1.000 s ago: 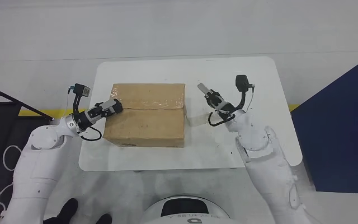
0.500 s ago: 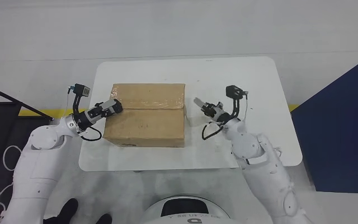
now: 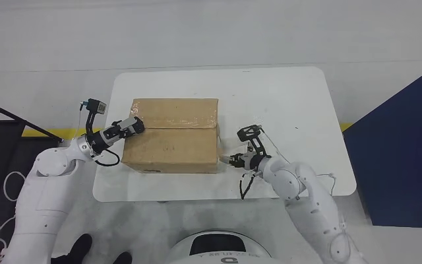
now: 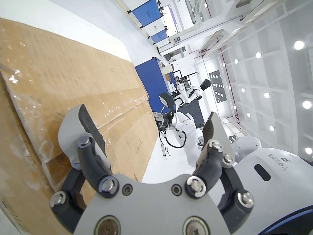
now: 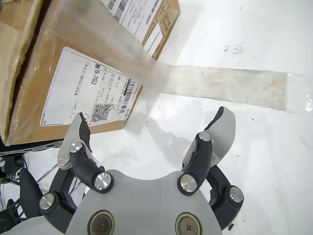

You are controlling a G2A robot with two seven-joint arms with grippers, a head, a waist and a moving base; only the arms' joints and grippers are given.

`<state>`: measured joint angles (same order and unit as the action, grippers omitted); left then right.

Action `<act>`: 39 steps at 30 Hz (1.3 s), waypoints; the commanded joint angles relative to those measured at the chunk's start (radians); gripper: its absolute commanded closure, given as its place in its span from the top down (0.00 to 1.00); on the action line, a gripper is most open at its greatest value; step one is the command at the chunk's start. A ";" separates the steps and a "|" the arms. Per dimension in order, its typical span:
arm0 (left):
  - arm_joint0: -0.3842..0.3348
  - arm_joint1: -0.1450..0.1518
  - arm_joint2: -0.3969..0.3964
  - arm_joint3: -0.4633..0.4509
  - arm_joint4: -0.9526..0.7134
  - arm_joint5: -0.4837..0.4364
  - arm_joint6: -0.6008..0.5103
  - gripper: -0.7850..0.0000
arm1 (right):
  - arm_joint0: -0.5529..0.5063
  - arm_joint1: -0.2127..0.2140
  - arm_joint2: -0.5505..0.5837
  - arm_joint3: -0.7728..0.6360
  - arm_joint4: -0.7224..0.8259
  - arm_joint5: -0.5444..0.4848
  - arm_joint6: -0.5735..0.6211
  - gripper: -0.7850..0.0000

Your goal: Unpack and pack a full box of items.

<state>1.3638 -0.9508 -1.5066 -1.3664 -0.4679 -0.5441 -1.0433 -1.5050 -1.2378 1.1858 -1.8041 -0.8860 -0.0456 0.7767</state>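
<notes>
A closed brown cardboard box (image 3: 173,135) stands on the white table (image 3: 290,99), its top seam covered with clear tape. My left gripper (image 3: 135,124) is open at the box's left end, with one finger (image 4: 91,125) over the box top (image 4: 61,74). My right gripper (image 3: 231,159) is open just off the box's near right corner, low over the table. In the right wrist view the gripper (image 5: 151,119) faces the box's labelled side (image 5: 80,50). A loose strip of clear tape (image 5: 220,89) runs from that side out across the table, ahead of the fingers.
Bare table top lies to the right of the box and behind it. A blue partition (image 3: 389,158) stands off the table's right side, and a dark frame (image 3: 13,132) off its left.
My right arm has swung from beside the box's far right end toward me, down to its near right corner. The left arm and the box have not moved.
</notes>
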 commanded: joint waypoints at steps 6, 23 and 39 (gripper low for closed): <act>0.000 0.000 0.000 0.000 0.000 0.000 0.000 1.00 | 0.095 -0.020 -0.072 0.101 0.077 0.016 -0.054 1.00; 0.000 0.000 0.000 0.000 0.000 0.000 0.000 1.00 | 0.082 -0.048 -0.027 0.130 0.315 0.035 -0.488 1.00; 0.000 0.000 0.000 0.000 0.000 0.000 0.000 1.00 | -0.022 -0.057 -0.043 -0.045 0.197 0.185 -0.705 1.00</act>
<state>1.3638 -0.9508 -1.5066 -1.3664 -0.4679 -0.5442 -1.0433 -1.5259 -1.2938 1.1471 -1.8393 -0.6802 0.1210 0.0823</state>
